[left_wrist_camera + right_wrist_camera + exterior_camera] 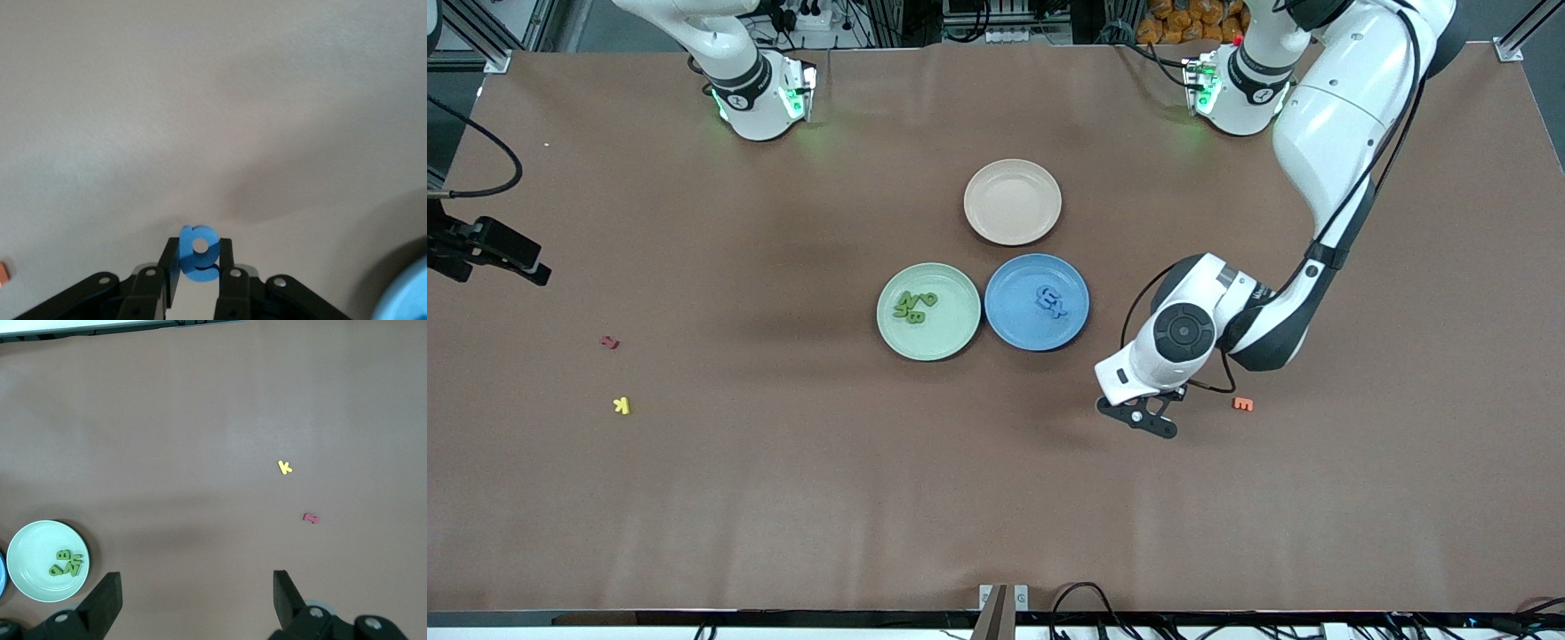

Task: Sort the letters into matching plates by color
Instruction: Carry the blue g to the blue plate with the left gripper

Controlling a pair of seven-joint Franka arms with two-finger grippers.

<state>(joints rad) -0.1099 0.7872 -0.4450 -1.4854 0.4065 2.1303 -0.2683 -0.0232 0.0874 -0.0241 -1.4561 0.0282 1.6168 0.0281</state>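
A: Where is the left claw (1138,418)?

B: Low over the bare brown desk (783,498), nearer the front camera than the blue plate (1037,301). Its fingers are closed tight on a small blue letter (198,252), which stands pinched between the pads in the left wrist view. An orange letter (1242,404) lies on the desk just beside the claw, toward the left arm's end.

A: And the right claw (197,593)?

B: It waits high at the right arm's end of the desk, fingers spread wide with nothing between them. Its wrist camera looks down on a yellow letter (622,405) and a red letter (609,342) lying loose on the desk, the yellow one nearer the front camera.

A: How do the plates stand?

B: The green plate (928,311) and the blue plate sit side by side near the middle of the desk, rims almost touching, the green one toward the right arm's end. Green letters (914,305) lie bunched inside the green plate. Blue letters (1051,300) lie clustered in the blue plate. A beige-pink plate (1013,202) sits farther from the front camera than both, holding nothing.
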